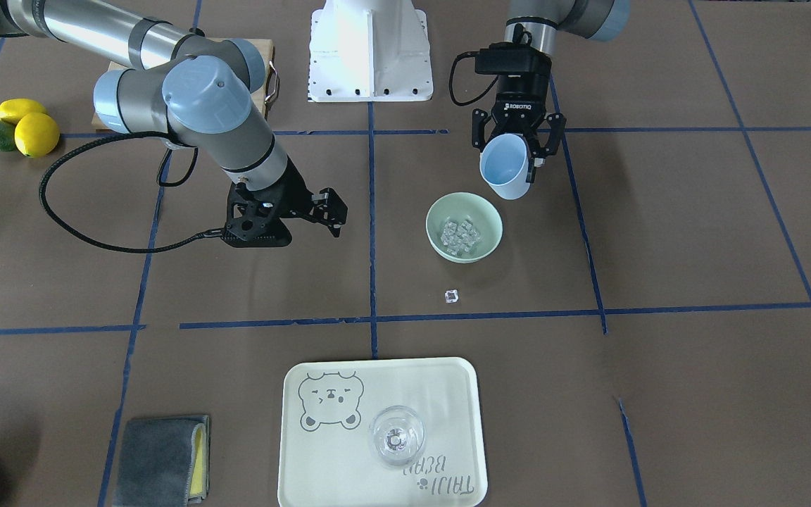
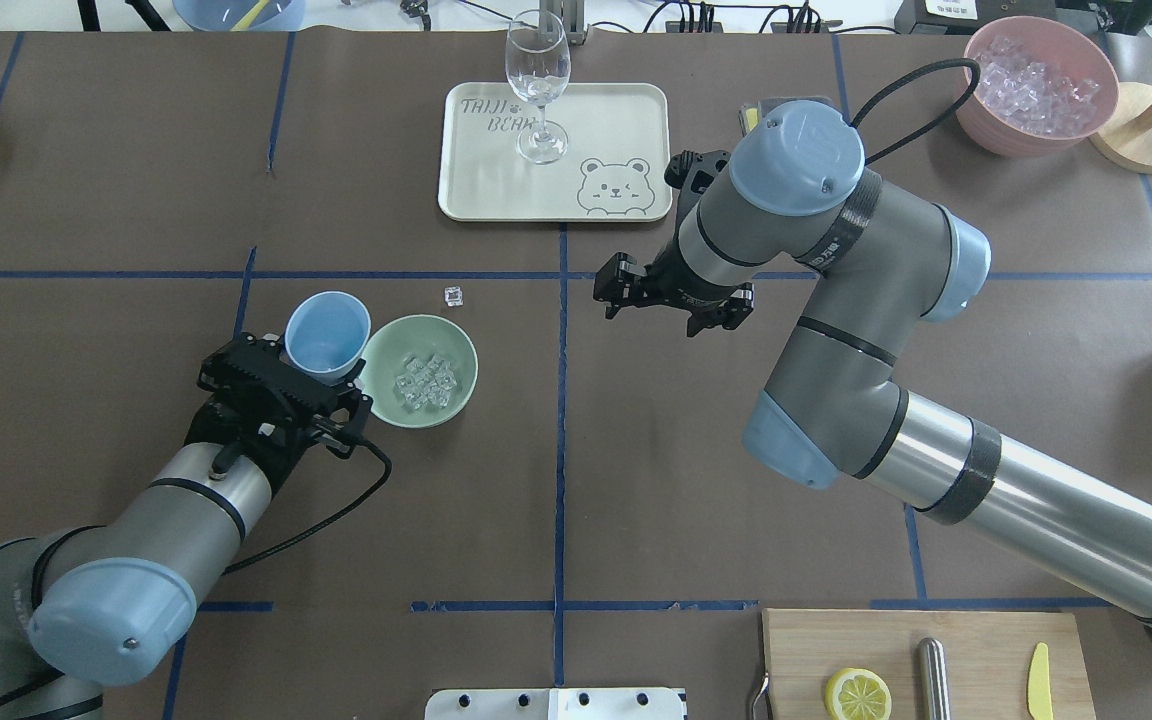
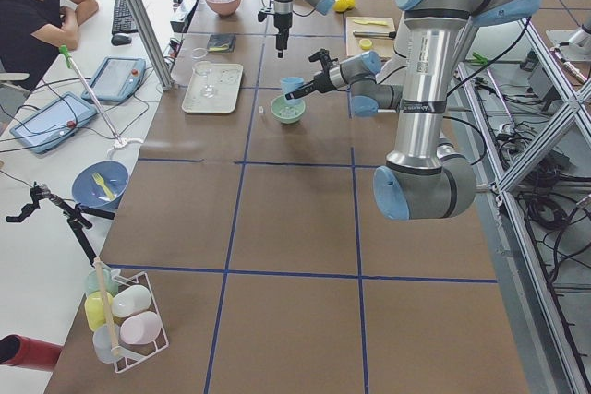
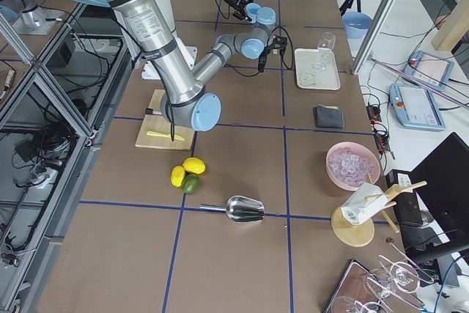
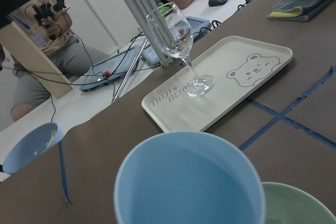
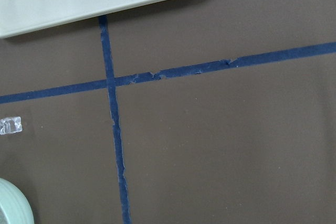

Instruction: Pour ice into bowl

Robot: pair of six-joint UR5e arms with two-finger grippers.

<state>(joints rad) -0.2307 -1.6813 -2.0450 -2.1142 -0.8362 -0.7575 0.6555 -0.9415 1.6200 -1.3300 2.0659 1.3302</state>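
Note:
The mint-green bowl (image 1: 441, 211) (image 2: 466, 350) sits left of the table's centre line, with several clear ice cubes (image 1: 460, 236) (image 2: 426, 382) inside. One stray ice cube (image 1: 452, 296) (image 2: 453, 296) (image 6: 10, 125) lies on the table beyond it. My left gripper (image 1: 516, 144) (image 2: 301, 375) is shut on a pale blue cup (image 1: 507, 169) (image 2: 326, 335) (image 5: 189, 182). The cup is tilted beside the bowl's rim and its inside looks empty. My right gripper (image 1: 328, 208) (image 2: 656, 310) hovers open and empty near the centre line. The bowl's rim also shows in both wrist views (image 5: 299, 208) (image 6: 13, 205).
A cream bear tray (image 1: 448, 394) (image 2: 476, 190) holds a clear stemmed glass (image 1: 396, 436) (image 2: 538, 90). A pink bowl of ice (image 2: 1036, 80) stands far right. A cutting board (image 2: 926, 660), lemons (image 1: 29, 130) and a grey cloth (image 1: 159, 458) lie on my right side.

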